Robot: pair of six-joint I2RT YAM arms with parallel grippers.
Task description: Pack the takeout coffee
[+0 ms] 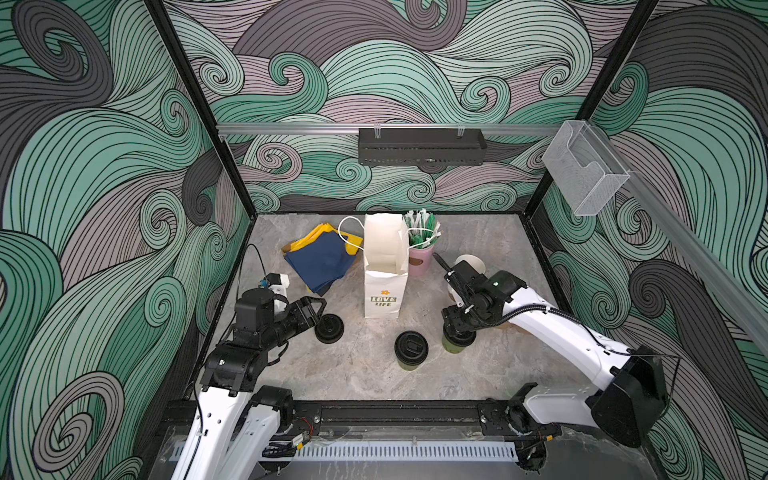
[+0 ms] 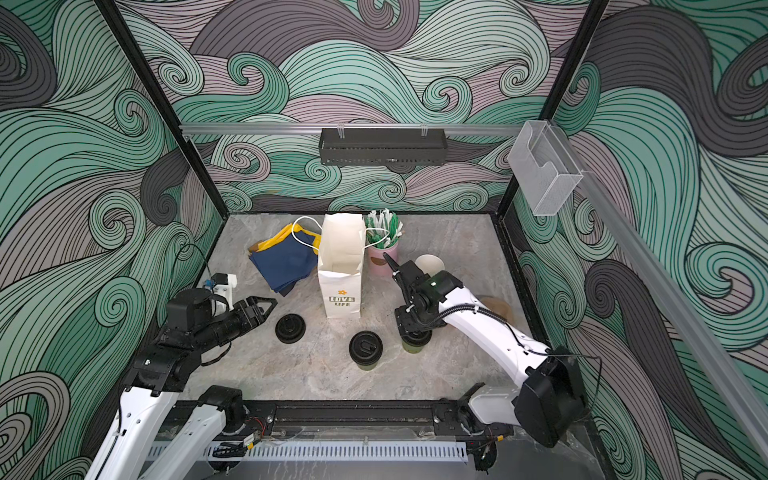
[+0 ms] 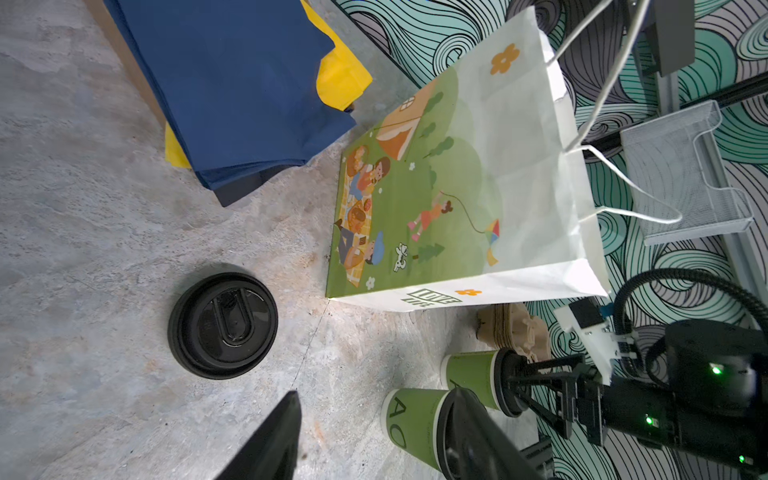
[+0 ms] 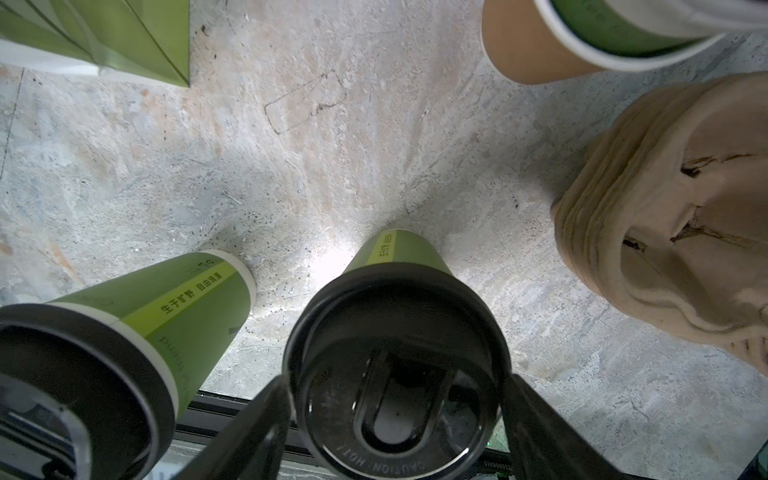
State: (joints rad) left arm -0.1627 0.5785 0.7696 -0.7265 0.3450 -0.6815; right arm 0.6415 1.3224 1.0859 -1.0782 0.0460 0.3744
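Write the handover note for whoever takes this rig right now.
Left gripper: open, empty, beside a loose lid.
Right gripper: fingers straddle the lid of the right-hand cup; grip unclear.
Both cups are lidded and upright on the table; the other cup stands beside it, in front of the open paper bag.
Done: lids on. Left: both cups into the bag.

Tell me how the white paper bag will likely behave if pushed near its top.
The paper bag stands tall on a narrow base, so it would probably tip or slide. Its thin open walls likely buckle when squeezed. The cord handles look floppy.
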